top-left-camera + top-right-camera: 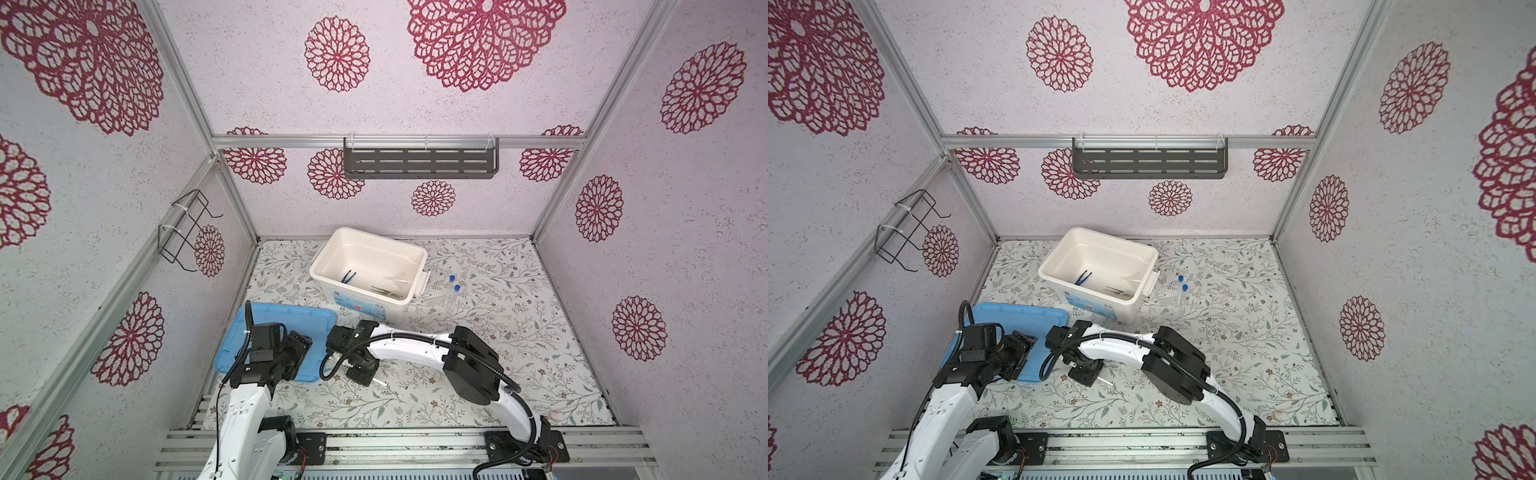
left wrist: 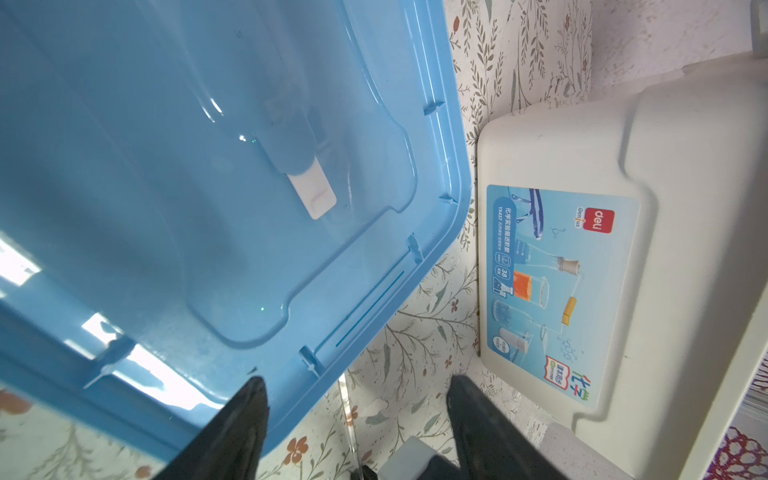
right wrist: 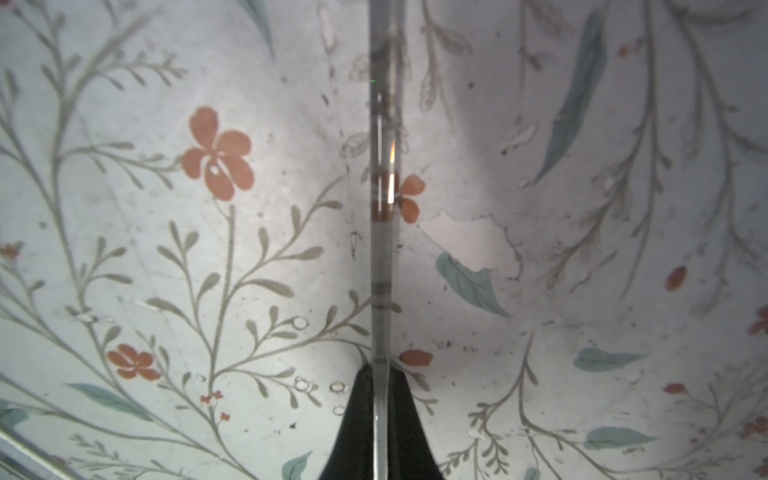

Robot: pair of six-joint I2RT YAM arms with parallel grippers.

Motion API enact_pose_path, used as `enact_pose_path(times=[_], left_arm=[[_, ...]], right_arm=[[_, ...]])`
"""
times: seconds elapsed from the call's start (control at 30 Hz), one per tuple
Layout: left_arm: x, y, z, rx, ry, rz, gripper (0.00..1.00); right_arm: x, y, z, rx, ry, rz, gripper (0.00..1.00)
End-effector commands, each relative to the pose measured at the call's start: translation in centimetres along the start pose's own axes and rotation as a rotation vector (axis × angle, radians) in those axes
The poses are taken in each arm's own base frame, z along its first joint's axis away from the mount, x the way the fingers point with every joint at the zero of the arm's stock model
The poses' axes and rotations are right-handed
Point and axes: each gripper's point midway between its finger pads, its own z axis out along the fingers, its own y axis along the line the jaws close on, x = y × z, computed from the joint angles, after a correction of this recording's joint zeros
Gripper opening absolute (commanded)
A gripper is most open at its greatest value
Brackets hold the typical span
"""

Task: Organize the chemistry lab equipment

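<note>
Clamping a thin clear rod (image 3: 384,249) between its two black fingers, the right gripper (image 3: 381,372) is closed narrow on the rod's near end. In the right wrist view the rod runs straight up the middle of the frame over the floral-print table mat (image 3: 166,249). It is transparent, so the mat's orange flower shows through it, and a bright glint sits on its upper half. In both top views it is only a pale sliver (image 1: 380,381) poking out from under that gripper at the lower centre.

The left gripper (image 2: 357,382) stands wide and holds nothing, over the corner of the translucent blue plastic lid (image 2: 166,166) at the lower left of the mat.

The large white plastic box (image 2: 685,166) carries a light-blue sticker (image 2: 557,291) with a red "deli" badge, "YX437", a circled "38" and the green characters "化学" beside drawings of flasks; the smaller print is unreadable.

Inside the box, at the upper centre of the mat in both top views, lie the blue plastic tweezers (image 1: 348,276) on the left and the grey metal tweezers (image 1: 384,290) on the right. Two clear blue-capped test tubes (image 1: 451,293) lie side by side on the mat just right of the box.
</note>
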Motion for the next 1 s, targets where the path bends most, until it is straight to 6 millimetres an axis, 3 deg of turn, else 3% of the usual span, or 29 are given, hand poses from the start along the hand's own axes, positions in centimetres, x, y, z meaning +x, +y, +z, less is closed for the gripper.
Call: enact_pose_path(times=[0.0,0.27,0.47,0.7,0.97], left_arm=[[-0.4,-0.8,-0.5,0.027,-0.008,-0.006,0.71],[0.5,-2.1,0.0,0.032,0.000,0.015,0.69],[1.1,-1.8,0.8,0.026,0.030,0.002,0.70],[0.5,-1.7,0.1,0.016,-0.010,0.012,0.70],[-0.3,-1.3,-0.6,0.017,-0.007,-0.006,0.72]], right_arm=[[0.8,-1.1,-1.3,0.049,0.012,-0.021,0.04],[0.5,-0.9,-1.8,0.033,-0.062,-0.032,0.00],[0.1,-0.5,-2.5,0.013,-0.119,-0.028,0.00],[-0.8,-0.1,-3.4,-0.009,-0.157,-0.025,0.00],[-1.0,0.2,-3.0,-0.029,-0.131,-0.031,0.04]])
